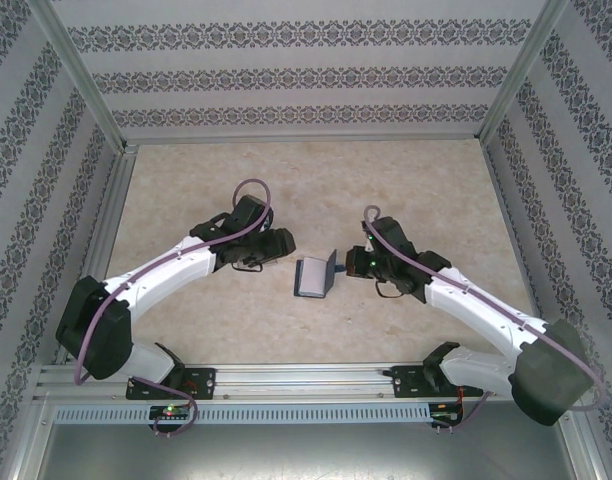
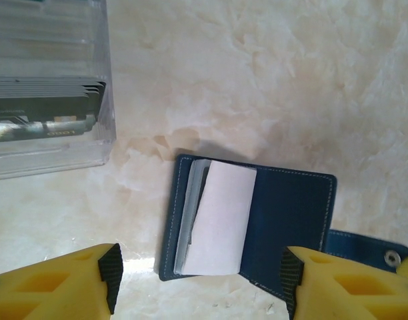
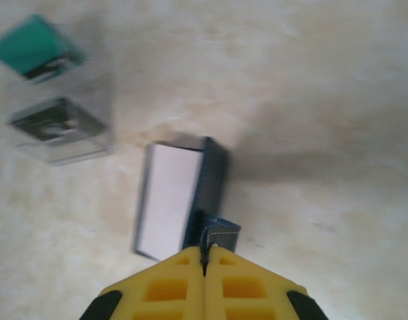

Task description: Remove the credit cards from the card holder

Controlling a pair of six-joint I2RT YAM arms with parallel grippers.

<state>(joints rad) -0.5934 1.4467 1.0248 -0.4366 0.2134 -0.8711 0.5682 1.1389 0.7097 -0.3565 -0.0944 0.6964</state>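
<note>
The card holder lies open on the table between my two arms, dark navy with one half raised. A pale card rests at a slant on its left pocket, over the edges of other cards. My right gripper is shut on the holder's small side tab, at the holder's right side. My left gripper hangs open well above the table, off the holder's far left corner, nothing between its pads. Teal-green cards stand in a clear plastic box beyond and left of the holder.
A clear plastic box with a stack of dark cards inside stands to the left of the holder, close to my left gripper. The same box also holds the teal cards. Patterned walls enclose the marble-look tabletop.
</note>
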